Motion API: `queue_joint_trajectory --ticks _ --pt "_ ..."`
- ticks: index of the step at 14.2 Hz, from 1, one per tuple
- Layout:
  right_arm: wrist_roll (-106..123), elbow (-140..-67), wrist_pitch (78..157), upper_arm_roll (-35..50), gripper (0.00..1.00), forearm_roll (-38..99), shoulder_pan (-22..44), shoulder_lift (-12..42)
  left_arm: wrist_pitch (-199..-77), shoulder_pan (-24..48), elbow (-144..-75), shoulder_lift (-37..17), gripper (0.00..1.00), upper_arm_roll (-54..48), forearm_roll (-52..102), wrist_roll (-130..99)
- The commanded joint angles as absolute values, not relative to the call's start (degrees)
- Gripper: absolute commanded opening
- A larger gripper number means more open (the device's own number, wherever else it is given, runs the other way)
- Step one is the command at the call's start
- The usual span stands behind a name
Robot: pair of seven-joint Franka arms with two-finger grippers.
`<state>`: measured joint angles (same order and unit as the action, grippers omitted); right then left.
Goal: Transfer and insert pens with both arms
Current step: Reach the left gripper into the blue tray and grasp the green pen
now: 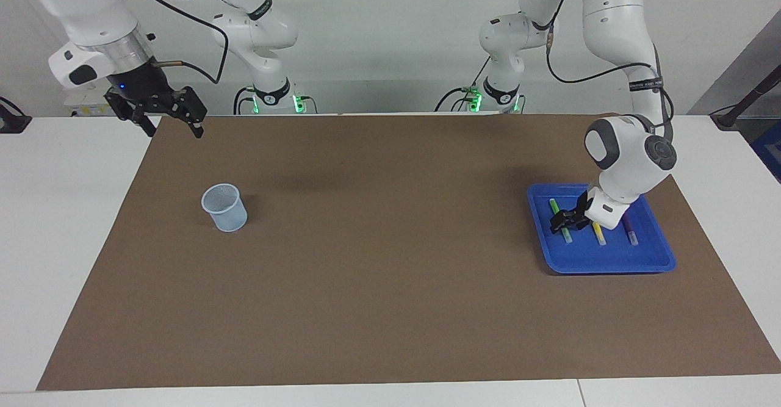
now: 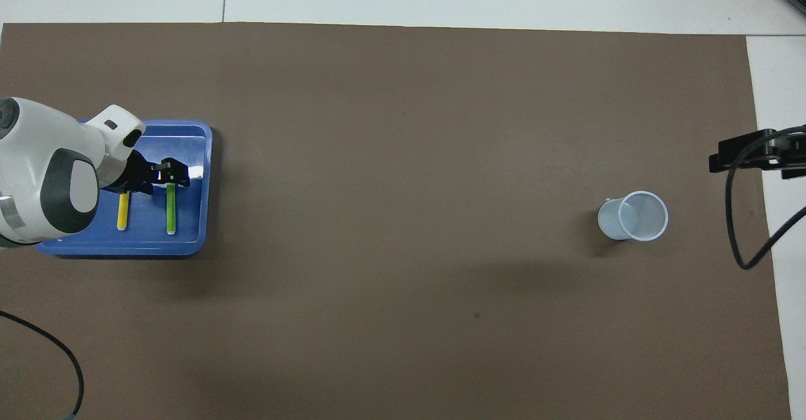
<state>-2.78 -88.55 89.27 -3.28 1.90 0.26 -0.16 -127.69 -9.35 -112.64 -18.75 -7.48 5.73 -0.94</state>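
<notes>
Three pens lie side by side in a blue tray (image 1: 610,262) at the left arm's end of the table. My left gripper (image 1: 562,219) is down in the tray, near the farther end of the green pen (image 1: 554,205), which lies flat. Beside it are the yellow pen (image 1: 598,234) and the purple pen (image 1: 631,234). From overhead, the left gripper (image 2: 174,174) covers the green pen's (image 2: 170,209) farther end, the yellow pen (image 2: 123,211) shows, and the arm hides the purple one. My right gripper (image 1: 172,122) waits open and empty above the mat's corner near its base.
A pale blue mesh cup (image 1: 225,207) stands upright on the brown mat (image 1: 378,260) toward the right arm's end, also seen from overhead as the cup (image 2: 633,216). The white bases of my two arms, with green lights, stand by the wall. A black cable (image 2: 56,351) hangs from my left arm above the mat.
</notes>
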Motion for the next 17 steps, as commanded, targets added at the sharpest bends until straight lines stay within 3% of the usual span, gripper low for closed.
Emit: queue_joint_trajectory --ticks 1,4,7,9,11,17 --pt "-1.8 -89.1 89.6 -3.0 1.0 3.1 -0.4 -0.9 -127.7 -9.2 -112.0 -19.2 0.81 -7.3 4.9 -0.1" --pt "-1.8 -89.1 89.6 -3.0 1.0 3.1 -0.4 -0.9 -127.4 -9.2 -112.1 -19.2 0.65 -7.2 4.8 0.3" --pt "-1.8 -89.1 89.6 -3.0 1.0 3.1 -0.4 -0.9 -126.8 -9.3 -112.1 -19.2 0.38 -7.2 4.8 0.4" --pt "-1.8 -89.1 89.6 -3.0 1.0 3.1 -0.4 -0.9 -126.8 -9.1 -112.1 -19.2 0.15 -7.2 4.8 0.4" --pt "-1.8 -89.1 89.6 -3.0 1.0 3.1 -0.4 -0.9 -126.8 -9.5 -112.1 -19.2 0.0 -7.2 4.8 0.4" --pt "-1.8 -89.1 89.6 -3.0 1.0 3.1 -0.4 -0.9 -125.3 -9.3 -110.7 -19.2 0.0 -7.2 4.9 0.0"
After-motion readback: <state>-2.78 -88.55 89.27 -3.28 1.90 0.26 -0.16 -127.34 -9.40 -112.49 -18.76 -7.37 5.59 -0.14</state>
